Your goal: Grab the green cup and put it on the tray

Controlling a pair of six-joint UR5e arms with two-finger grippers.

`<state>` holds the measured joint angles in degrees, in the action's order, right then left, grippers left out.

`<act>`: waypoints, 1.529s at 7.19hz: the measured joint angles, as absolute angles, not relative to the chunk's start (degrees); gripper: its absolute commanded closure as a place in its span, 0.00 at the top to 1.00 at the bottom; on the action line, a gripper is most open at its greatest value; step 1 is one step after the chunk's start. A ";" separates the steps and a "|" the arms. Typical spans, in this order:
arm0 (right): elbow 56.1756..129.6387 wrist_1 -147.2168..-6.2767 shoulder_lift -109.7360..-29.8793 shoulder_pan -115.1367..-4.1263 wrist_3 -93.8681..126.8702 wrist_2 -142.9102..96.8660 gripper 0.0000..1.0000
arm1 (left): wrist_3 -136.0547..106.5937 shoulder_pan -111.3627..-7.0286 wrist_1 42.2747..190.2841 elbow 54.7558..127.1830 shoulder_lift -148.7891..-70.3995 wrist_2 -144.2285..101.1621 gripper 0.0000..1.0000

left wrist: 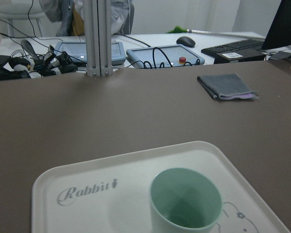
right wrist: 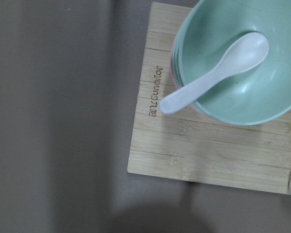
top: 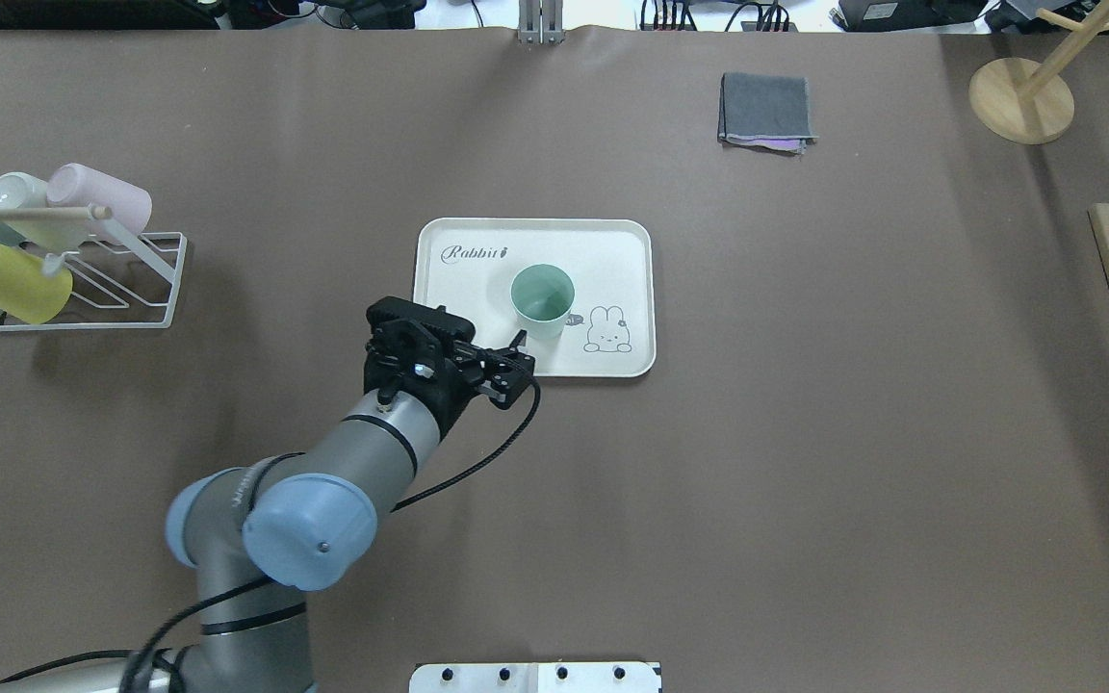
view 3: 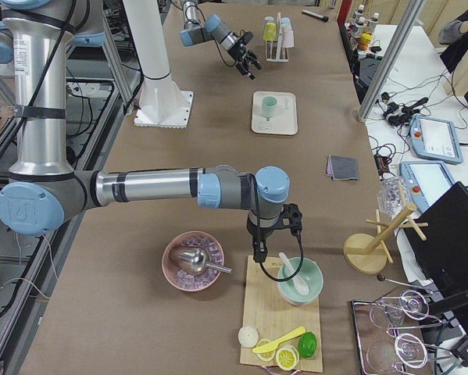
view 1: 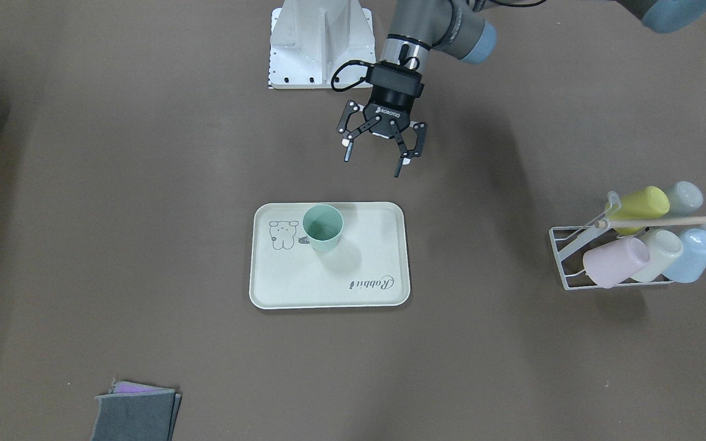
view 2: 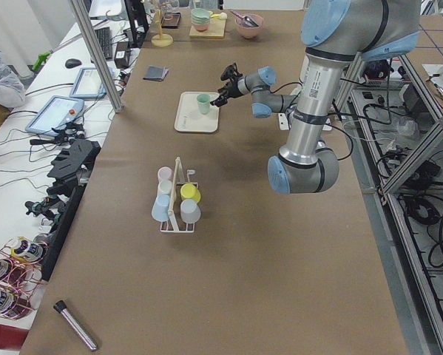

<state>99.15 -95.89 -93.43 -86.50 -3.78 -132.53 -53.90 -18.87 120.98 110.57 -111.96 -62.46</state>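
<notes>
The pale mint-green cup [view 1: 323, 228] stands upright and open side up on the cream tray [view 1: 328, 282], next to its bear drawing. It also shows in the overhead view [top: 543, 298] and the left wrist view [left wrist: 185, 204]. My left gripper [view 1: 373, 160] is open and empty, raised above the table on the robot's side of the tray [top: 477, 308], apart from the cup. My right gripper [view 3: 259, 255] hovers over a bamboo board at the table's far end. It is open.
A white wire rack [view 1: 635, 245] holds several pastel cups on my left side. A folded grey cloth [top: 766, 111] lies beyond the tray. A green bowl with a white spoon [right wrist: 242, 63] sits on the bamboo board [right wrist: 184, 155]. A pink bowl [view 3: 193, 262] stands beside it.
</notes>
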 measured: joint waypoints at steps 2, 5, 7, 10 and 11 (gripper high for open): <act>99.22 -95.89 -93.43 -86.72 -3.78 -132.54 1.00 | -53.54 -30.84 112.21 118.67 -106.01 -80.90 0.99; 99.63 -95.89 -93.41 -87.03 -3.78 -132.50 1.00 | -45.17 -54.92 93.49 120.10 -103.55 -110.25 0.99; 99.95 -95.91 -93.36 -87.22 -3.78 -132.55 1.00 | -25.04 -69.75 83.16 119.14 -97.22 -122.22 0.99; 100.01 -96.03 -93.36 -87.27 -3.74 -132.80 1.00 | -3.37 -84.76 80.04 110.38 -90.03 -132.63 0.99; 99.93 -96.07 -93.37 -87.27 -3.76 -132.94 1.00 | -0.63 -87.96 79.94 106.76 -89.33 -133.67 0.99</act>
<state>99.93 -96.07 -93.37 -87.27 -3.76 -132.94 -0.63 -87.96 79.94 106.76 -89.33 -133.67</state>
